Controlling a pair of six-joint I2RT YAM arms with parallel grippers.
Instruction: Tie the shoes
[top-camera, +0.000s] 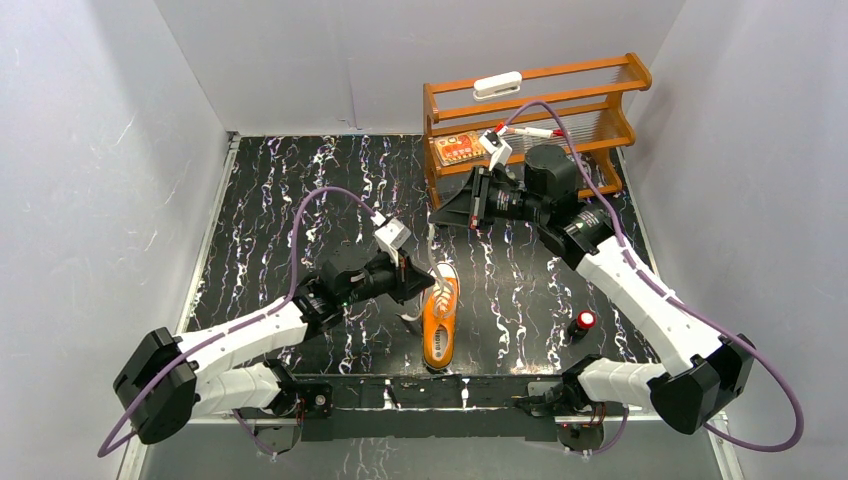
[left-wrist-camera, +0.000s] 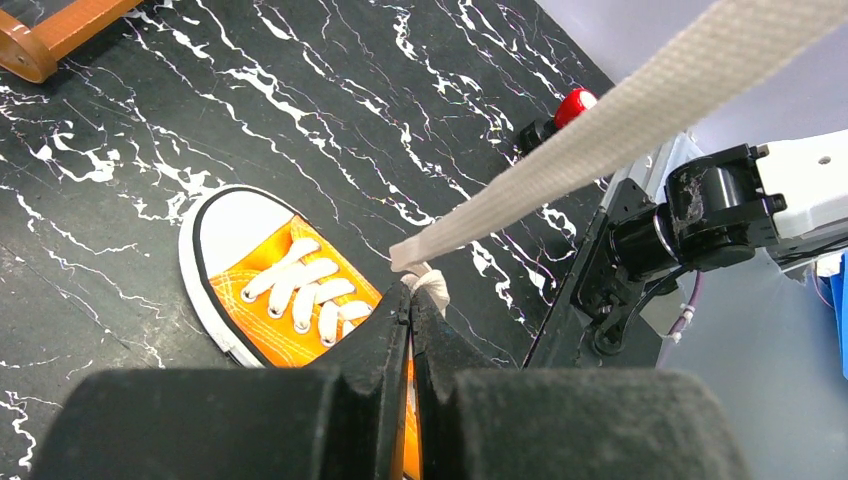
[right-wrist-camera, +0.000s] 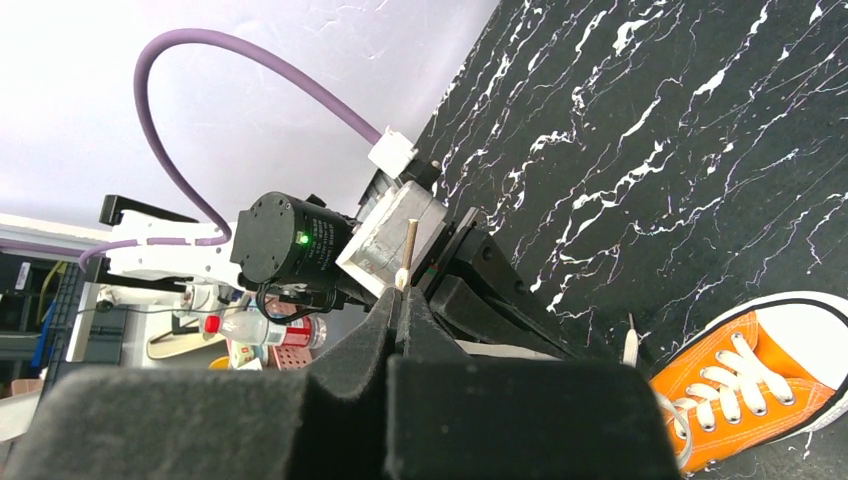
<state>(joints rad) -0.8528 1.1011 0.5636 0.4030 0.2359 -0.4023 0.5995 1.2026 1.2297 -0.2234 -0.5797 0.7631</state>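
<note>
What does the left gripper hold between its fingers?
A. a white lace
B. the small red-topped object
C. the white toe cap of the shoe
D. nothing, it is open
A: in the left wrist view the left gripper is shut on a white lace, which runs taut away from its tips, above the orange shoe.

The sneaker (top-camera: 440, 322) is orange with white laces (left-wrist-camera: 300, 272) and a white toe cap (left-wrist-camera: 225, 225). The table (top-camera: 290, 200) is black, veined with white. The rack (top-camera: 540, 100) at one o'clock is orange-brown.
</note>
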